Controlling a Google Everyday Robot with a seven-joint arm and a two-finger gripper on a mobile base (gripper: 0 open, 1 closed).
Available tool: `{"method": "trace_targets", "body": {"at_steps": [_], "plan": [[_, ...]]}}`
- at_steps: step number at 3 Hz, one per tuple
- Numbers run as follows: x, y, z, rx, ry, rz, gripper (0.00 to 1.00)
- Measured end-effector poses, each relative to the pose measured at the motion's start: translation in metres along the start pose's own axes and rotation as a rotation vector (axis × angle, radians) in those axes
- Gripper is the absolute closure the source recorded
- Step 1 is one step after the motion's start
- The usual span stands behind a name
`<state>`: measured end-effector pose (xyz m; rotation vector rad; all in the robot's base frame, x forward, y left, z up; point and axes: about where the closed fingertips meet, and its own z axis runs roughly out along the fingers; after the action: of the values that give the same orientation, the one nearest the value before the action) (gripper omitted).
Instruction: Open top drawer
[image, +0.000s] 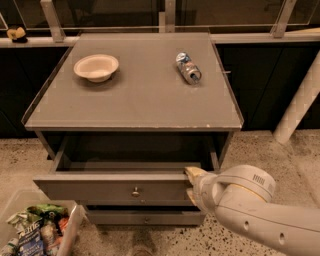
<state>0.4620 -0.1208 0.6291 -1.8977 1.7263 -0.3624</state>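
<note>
The top drawer (100, 188) of the grey cabinet is pulled out toward me, its grey front facing the camera with one small round metal knob (135, 191) at centre. The drawer's inside is dark and I see nothing in it. My gripper (193, 184) is at the right end of the drawer front, by its top edge. The white arm (260, 210) comes in from the lower right and covers that corner. A slimmer drawer (145, 217) below is closed.
On the cabinet top (135, 95) lie a white paper bowl (96, 67) at left and a can (188, 67) on its side at right. A clear bin (35, 232) of snack packets stands on the speckled floor at lower left. A white pole (300, 100) leans at right.
</note>
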Motion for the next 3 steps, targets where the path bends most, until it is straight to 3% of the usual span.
{"method": "trace_targets", "body": {"at_steps": [3], "plan": [[-0.0012, 0.0028, -0.0099, 0.012, -0.005, -0.006, 1.00]]}}
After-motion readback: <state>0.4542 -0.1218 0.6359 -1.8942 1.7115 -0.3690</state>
